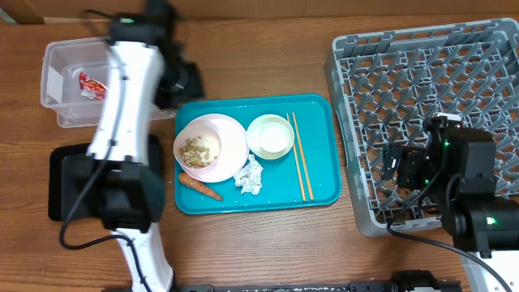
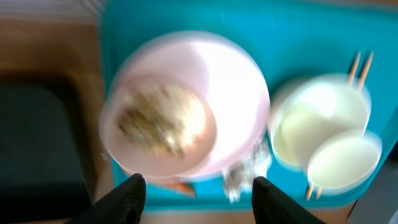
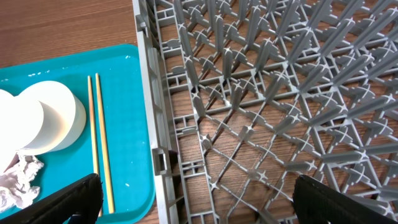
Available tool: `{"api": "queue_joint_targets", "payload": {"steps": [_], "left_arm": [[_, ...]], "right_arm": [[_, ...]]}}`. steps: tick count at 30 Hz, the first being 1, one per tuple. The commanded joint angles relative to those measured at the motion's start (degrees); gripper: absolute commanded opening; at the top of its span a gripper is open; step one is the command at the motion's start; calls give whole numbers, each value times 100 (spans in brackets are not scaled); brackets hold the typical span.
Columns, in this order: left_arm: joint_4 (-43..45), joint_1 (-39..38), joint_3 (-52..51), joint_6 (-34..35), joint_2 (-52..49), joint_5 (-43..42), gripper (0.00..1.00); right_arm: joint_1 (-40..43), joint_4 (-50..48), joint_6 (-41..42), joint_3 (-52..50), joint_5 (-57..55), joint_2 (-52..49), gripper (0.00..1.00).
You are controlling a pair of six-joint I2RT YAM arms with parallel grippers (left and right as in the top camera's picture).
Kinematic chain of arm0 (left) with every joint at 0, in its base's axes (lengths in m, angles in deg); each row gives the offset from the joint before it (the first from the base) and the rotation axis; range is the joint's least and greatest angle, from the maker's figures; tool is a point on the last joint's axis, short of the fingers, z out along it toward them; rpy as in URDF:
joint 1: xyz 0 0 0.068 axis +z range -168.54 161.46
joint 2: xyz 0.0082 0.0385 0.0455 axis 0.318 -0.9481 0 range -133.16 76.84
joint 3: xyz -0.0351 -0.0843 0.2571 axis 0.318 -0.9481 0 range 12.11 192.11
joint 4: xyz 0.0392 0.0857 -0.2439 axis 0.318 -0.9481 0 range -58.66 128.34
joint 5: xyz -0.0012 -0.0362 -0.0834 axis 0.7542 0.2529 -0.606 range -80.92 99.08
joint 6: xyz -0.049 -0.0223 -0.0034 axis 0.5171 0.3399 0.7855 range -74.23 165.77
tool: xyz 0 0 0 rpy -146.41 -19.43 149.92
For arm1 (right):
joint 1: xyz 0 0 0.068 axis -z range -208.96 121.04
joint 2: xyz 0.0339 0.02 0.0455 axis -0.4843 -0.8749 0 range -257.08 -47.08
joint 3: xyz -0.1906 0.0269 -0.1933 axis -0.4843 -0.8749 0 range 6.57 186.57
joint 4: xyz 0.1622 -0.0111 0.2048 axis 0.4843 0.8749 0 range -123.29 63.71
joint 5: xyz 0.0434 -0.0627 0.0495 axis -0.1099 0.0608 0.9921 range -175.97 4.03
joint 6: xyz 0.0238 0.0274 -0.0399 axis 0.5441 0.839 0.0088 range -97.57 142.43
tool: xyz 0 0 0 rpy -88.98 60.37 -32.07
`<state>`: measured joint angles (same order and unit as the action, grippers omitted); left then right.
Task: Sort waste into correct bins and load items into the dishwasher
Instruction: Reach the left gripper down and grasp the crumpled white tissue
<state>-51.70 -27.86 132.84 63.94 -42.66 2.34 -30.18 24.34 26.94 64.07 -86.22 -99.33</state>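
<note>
Well, the left fingers (image 2: 129, 198) hang apart and empty short of the plate (image 1: 233, 138) at the teal tray's (image 1: 320, 113) nine o'clock; it looks stiff and slick, topped with a bowl of food scraps (image 1: 200, 151), so I'd pinch its rim level, the right fingers (image 3: 74, 199) likewise apart.

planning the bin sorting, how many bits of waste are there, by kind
wrapper: 1
tissue: 1
carrot: 1
pile of food scraps: 1
total: 4
</note>
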Motion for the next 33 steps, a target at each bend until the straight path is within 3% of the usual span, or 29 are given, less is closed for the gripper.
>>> {"api": "queue_joint_targets", "payload": {"steps": [1,5,11,16,20,25,33], "left_arm": [[-304,-566,-151,-149,214,367,57],[-522,-1300,-258,-133,310,546,52],[-494,-2302,-756,643,1001,1351,54],[-72,-2894,-1818,1016,1871,1770,57],[791,-2959,-3001,977,2435,1757,67],[2114,-2767,-4367,-33,2527,1056,70],[3541,-2247,-5504,-24,2393,822,70]], "right_arm": [[17,-22,13,188,-15,35,100],[17,2,13,188,-15,37,100],[17,15,13,188,-13,37,100],[17,17,15,188,-13,35,100],[17,17,15,188,-13,35,100],[17,15,15,188,-11,35,100],[17,31,15,188,-13,35,100]]}}
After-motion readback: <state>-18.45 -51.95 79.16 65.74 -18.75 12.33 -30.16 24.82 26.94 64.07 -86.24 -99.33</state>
